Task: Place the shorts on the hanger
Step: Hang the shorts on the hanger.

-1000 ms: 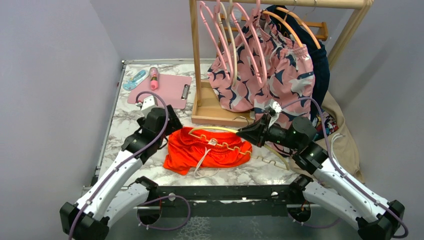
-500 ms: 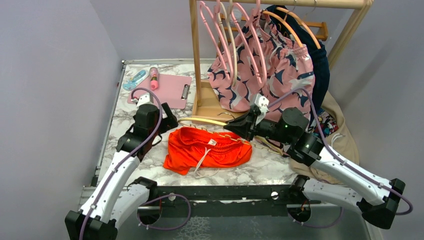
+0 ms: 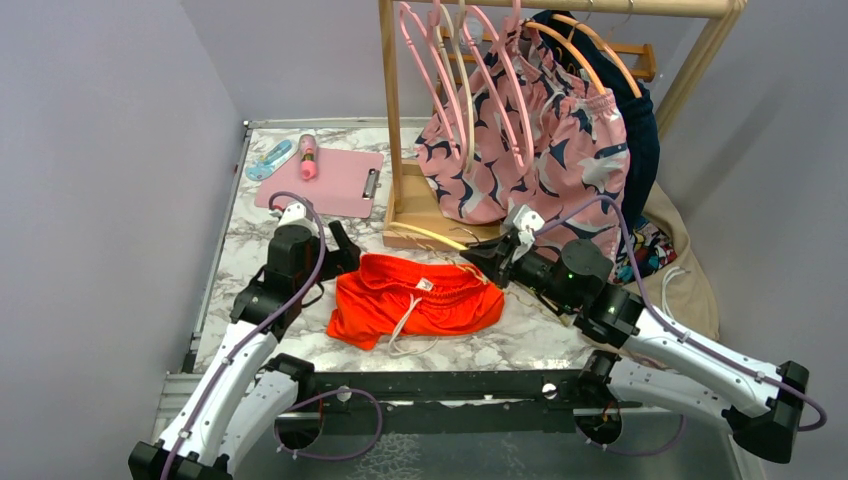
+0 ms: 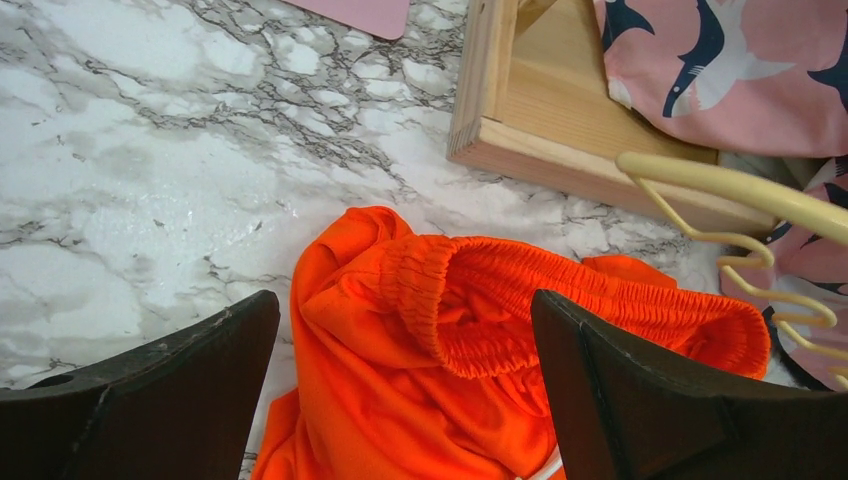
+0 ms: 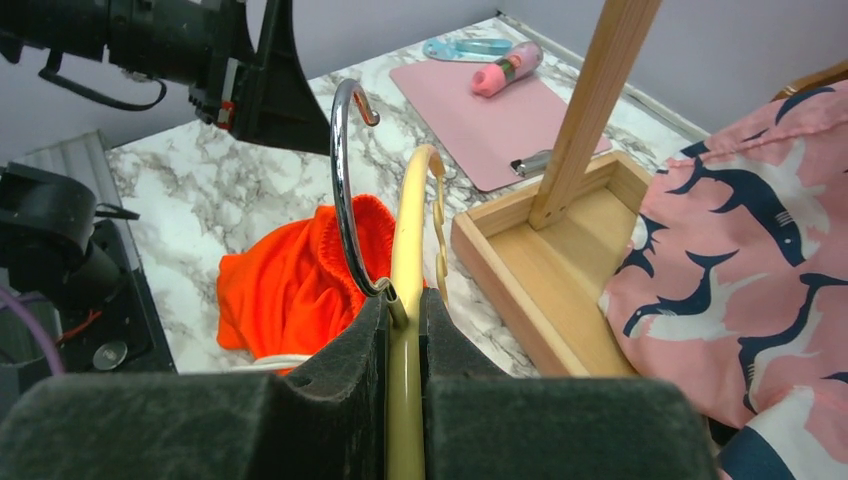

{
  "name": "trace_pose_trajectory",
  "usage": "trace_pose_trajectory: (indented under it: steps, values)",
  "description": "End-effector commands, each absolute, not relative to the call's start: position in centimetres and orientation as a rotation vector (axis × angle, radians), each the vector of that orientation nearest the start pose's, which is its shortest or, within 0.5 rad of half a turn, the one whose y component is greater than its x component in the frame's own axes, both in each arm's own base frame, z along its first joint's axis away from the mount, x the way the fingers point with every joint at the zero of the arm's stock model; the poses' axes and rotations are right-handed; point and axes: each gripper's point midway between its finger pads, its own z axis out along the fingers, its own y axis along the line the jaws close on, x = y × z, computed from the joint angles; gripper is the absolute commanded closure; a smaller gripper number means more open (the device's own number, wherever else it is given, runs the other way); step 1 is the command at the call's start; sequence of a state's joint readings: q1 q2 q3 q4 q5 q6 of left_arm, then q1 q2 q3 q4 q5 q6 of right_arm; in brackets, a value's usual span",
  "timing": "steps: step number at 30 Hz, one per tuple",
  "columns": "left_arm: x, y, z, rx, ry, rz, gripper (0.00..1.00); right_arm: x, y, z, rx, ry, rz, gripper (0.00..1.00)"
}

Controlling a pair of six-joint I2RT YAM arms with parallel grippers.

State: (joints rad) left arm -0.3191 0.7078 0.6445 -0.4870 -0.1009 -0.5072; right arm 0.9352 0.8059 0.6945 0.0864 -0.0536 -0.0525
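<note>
R tool pinches hanger near shorts; L tool spread wide over them.

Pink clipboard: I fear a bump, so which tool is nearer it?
Left. The left tool, open, sits just nearside of the pink clipboard; the right tool, gripping the hanger, is farther right.

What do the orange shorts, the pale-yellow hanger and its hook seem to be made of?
The shorts: soft matte fabric; it creases and bunches into folds. The hanger: smooth, faintly glossy, probably plastic. The hook: mirror-bright silver, likely metal.
</note>
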Motion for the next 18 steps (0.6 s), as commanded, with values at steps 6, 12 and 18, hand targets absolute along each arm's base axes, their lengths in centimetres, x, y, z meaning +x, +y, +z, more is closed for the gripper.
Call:
trace_pose_trajectory:
  steps: [6, 12, 18]
  values:
    - [25.0, -10.3, 17.3, -0.196, 2.084, -0.495, 0.01, 22.1, 27.0, 30.8, -0.563, 1.505, 0.702, 0.99]
    - [24.9, -10.8, 16.6, -0.171, 2.103, -0.510, 0.01, 22.3, 27.8, 30.3, -0.571, 1.560, 0.715, 0.99]
    - [25.1, -10.6, 15.1, -0.189, 2.154, -0.476, 0.09, 20.2, 29.2, 29.0, -0.785, 1.534, 0.766, 0.99]
